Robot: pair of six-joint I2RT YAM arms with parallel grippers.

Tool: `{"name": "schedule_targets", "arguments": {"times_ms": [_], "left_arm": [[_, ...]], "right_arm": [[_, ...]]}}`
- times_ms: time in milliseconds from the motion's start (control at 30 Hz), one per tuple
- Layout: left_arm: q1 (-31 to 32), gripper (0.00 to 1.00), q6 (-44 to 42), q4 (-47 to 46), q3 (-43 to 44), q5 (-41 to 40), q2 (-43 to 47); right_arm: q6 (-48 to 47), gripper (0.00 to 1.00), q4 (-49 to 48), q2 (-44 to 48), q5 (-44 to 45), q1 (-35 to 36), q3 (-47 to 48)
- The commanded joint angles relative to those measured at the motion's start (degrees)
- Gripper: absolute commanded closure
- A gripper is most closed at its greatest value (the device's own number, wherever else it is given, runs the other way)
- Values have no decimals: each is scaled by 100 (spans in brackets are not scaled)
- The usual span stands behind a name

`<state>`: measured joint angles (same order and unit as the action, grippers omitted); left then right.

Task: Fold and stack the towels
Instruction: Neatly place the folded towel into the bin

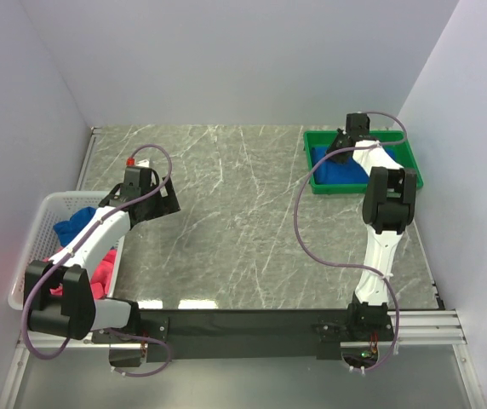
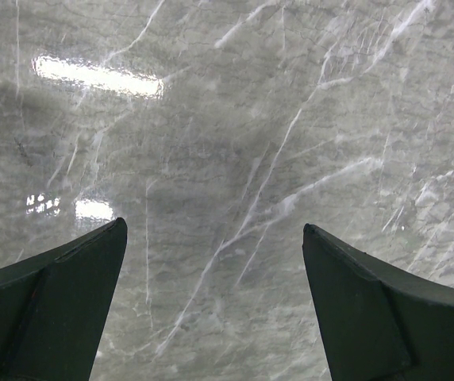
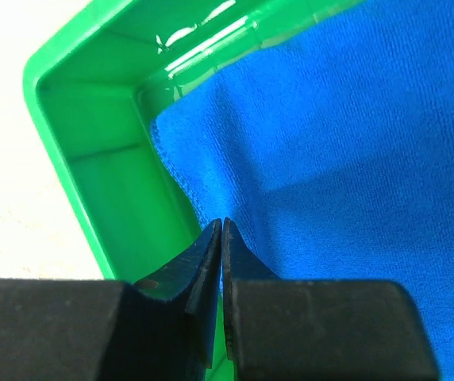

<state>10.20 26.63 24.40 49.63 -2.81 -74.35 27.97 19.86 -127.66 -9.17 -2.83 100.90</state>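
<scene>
here the right gripper (image 3: 222, 225) is closed at the edge of the blue towel (image 3: 346, 159) (a pinch cannot be confirmed), which is spread rightward in the wrist view.

Grey, white-veined, marble-look table (image 1: 226, 221), glossy, lamp glare on surface. Green rectangular plastic tray (image 1: 337, 188) sits on far right corner. White lattice plastic basket (image 1: 65, 198) at left edge. Black base rail (image 1: 243, 328) along near edge.
</scene>
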Motion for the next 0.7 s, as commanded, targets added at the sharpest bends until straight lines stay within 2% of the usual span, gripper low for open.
{"name": "schedule_targets", "arguments": {"times_ms": [0,500,667], "left_arm": [[-26,2,-53,-138,179,79,192],[-26,2,-70,-129,170,88,210],[-18,2,-79,-138,161,105,236]], "right_arm": [[121,90,141,-31,12,63,228],[429,90,229,-216,-313,151,228],[377,91,-385,64,-595,195,-140]]}}
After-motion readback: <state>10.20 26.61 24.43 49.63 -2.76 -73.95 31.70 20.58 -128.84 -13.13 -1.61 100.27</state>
